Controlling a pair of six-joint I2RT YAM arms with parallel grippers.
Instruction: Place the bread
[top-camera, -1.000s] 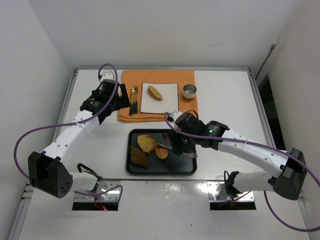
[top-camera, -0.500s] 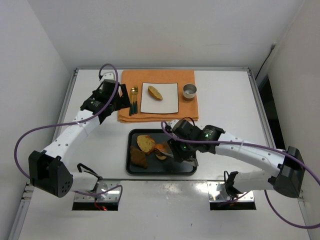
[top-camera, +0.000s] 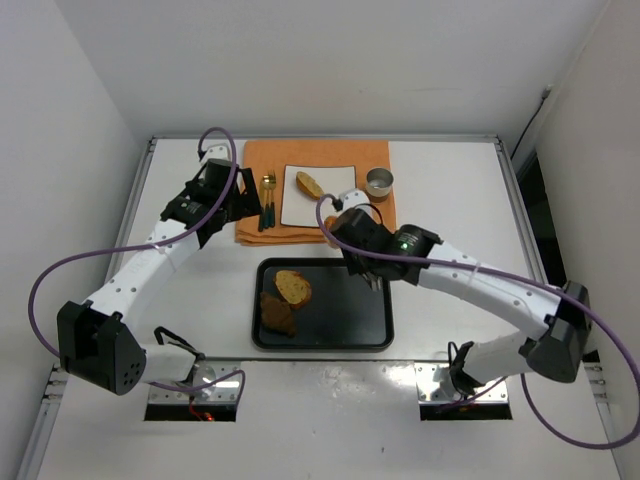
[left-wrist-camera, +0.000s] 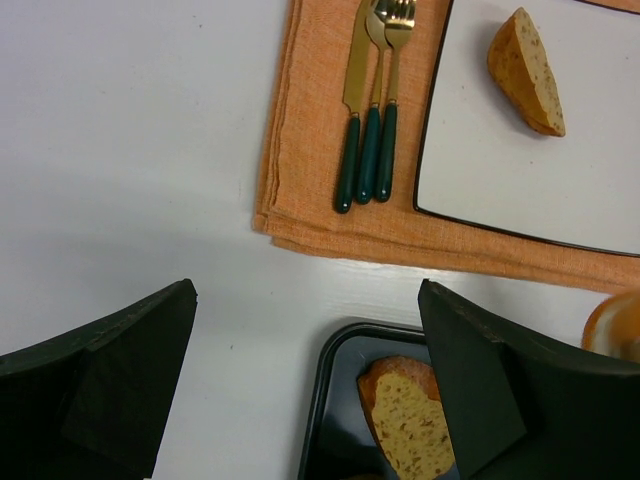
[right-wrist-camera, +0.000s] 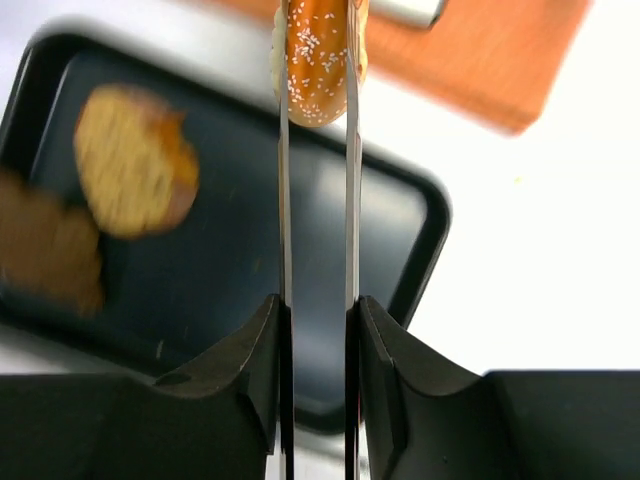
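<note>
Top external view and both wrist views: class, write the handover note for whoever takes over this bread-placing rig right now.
Left gripper: open, empty, hovering over the table beside the orange napkin.
Right gripper: shut on the seeded bun, held in the air by the near edge of the white plate.
Oval slice: on the plate.
Round slice: in the black tray, next to the darker lump.
Done: one piece plated, bun off the tray.
Left: probably set the bun on the plate, then fetch the round slice.
</note>
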